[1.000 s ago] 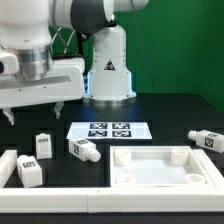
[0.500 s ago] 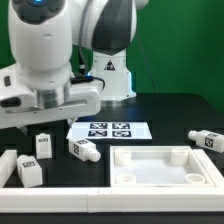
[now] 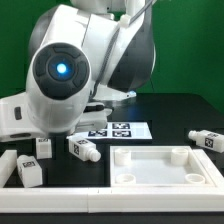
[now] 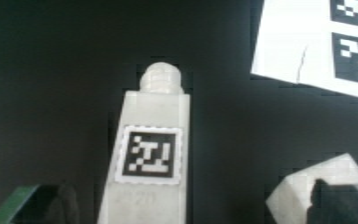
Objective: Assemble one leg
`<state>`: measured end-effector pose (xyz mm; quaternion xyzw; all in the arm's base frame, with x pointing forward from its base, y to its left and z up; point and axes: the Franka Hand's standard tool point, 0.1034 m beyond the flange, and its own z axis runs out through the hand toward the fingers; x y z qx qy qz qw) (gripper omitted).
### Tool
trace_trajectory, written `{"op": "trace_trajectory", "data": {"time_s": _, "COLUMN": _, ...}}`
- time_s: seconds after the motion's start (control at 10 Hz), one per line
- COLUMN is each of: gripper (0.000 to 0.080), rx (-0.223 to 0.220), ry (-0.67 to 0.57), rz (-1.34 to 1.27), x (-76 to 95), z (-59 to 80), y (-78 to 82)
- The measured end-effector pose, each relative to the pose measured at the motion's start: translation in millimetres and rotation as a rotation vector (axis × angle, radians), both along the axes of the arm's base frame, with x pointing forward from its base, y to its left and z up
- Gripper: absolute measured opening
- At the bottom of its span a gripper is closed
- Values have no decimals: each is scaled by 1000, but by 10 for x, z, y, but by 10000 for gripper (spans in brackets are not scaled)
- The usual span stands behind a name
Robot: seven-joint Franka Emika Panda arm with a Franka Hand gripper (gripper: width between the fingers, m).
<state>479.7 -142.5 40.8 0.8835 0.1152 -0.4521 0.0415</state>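
Observation:
In the wrist view one leg [image 4: 153, 150], a stubby white peg with a square tag, lies on the black table with its rounded tip pointing away. My gripper [image 4: 185, 208] is open, with one dark finger [image 4: 28, 204] on each side of the leg's near end and a gap to it on both sides. In the exterior view the arm's body hides the gripper. Other legs lie there at the exterior view's left [image 3: 43, 147], [image 3: 83, 149], [image 3: 28, 171] and far right [image 3: 206, 140].
The big white square panel [image 3: 150, 155] with a raised rim lies at the front right of the exterior view. The marker board [image 3: 122, 130] lies behind it and shows in the wrist view [image 4: 318, 45]. Another white part [image 4: 314, 176] sits by my right finger.
The arm has swung down and turned toward the camera. Its body now fills the exterior view's left and middle and hides the gripper fingers, which showed before. The parts on the table have not moved.

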Motion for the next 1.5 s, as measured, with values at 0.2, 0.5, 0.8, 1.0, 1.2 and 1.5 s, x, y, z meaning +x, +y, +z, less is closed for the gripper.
{"op": "trace_trajectory", "data": {"time_s": 0.2, "gripper": 649, "rx": -73, "ry": -3, "rz": -57, "x": 53, "z": -1, "y": -173}}
{"op": "trace_trajectory", "data": {"time_s": 0.5, "gripper": 649, "rx": -84, "ry": -4, "rz": -64, "x": 41, "z": -18, "y": -191}}
{"op": "trace_trajectory", "data": {"time_s": 0.8, "gripper": 649, "rx": -110, "ry": 20, "rz": -86, "x": -20, "z": -64, "y": -210}}
{"op": "trace_trajectory", "data": {"time_s": 1.0, "gripper": 649, "rx": -108, "ry": 3, "rz": -81, "x": -64, "z": -186, "y": -297}}
{"op": "trace_trajectory", "data": {"time_s": 1.2, "gripper": 649, "rx": -140, "ry": 7, "rz": -99, "x": -106, "z": -267, "y": -274}}
{"op": "trace_trajectory", "data": {"time_s": 1.5, "gripper": 372, "rx": -136, "ry": 7, "rz": -97, "x": -103, "z": -263, "y": -279}}
